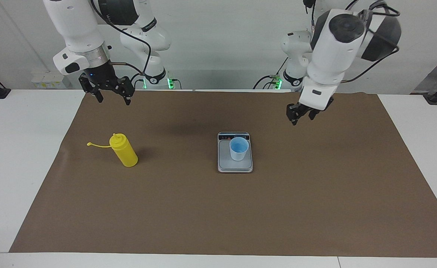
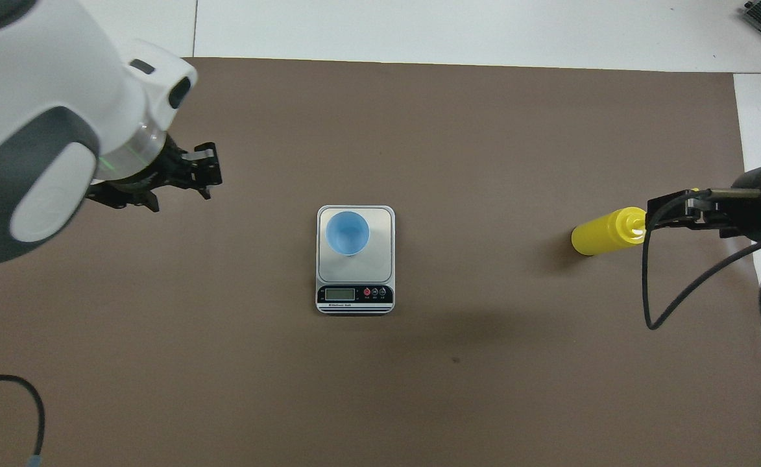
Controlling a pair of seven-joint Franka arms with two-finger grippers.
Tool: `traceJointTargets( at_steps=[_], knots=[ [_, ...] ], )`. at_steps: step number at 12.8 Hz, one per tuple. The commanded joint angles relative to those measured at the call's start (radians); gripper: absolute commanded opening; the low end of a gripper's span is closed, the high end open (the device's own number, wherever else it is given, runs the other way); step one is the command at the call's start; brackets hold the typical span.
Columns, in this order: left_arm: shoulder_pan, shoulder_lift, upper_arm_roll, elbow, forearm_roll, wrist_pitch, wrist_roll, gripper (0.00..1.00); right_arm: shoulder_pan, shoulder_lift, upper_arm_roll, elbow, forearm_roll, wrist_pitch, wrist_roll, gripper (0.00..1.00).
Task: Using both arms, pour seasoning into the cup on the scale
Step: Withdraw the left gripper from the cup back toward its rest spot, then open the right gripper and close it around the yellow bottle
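— Presently, where do the task items stand?
— I find the cup (image 1: 238, 148) upright on the scale (image 1: 235, 166), mid-mat. The seasoning (image 1: 124, 150) stands upright toward the right arm's end of the table, its cap off, trailing on its tether.
— And the pincers?
— My right gripper (image 1: 111, 97) hangs over the mat's edge with fingers spread, holding nothing. My left gripper (image 1: 301, 113) is raised over bare mat, empty; how far its fingers are parted I cannot tell.
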Motion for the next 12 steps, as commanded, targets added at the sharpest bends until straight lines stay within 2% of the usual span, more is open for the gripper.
traceJointTargets(
  at_steps=[1, 3, 7, 9, 12],
  knots=[
    [0.002, -0.100, 0.172, -0.022, -0.078, -0.067, 0.228, 0.68, -0.070, -0.037, 0.005, -0.060, 0.007, 0.021, -0.176, 1.00],
    [0.002, -0.140, 0.241, -0.058, -0.079, -0.064, 0.339, 0.72, -0.117, -0.064, 0.003, -0.129, 0.058, 0.093, -0.323, 1.00],
    [0.002, -0.253, 0.360, -0.308, -0.079, 0.082, 0.534, 0.74, -0.238, -0.124, 0.000, -0.301, 0.228, 0.265, -0.662, 1.00],
    [0.002, -0.278, 0.373, -0.370, -0.079, 0.140, 0.537, 0.76, -0.291, -0.140, -0.003, -0.371, 0.332, 0.327, -0.838, 1.00],
    [0.001, -0.297, 0.381, -0.411, -0.077, 0.175, 0.535, 0.92, -0.386, -0.140, -0.008, -0.433, 0.530, 0.344, -1.157, 1.00]
  ],
)
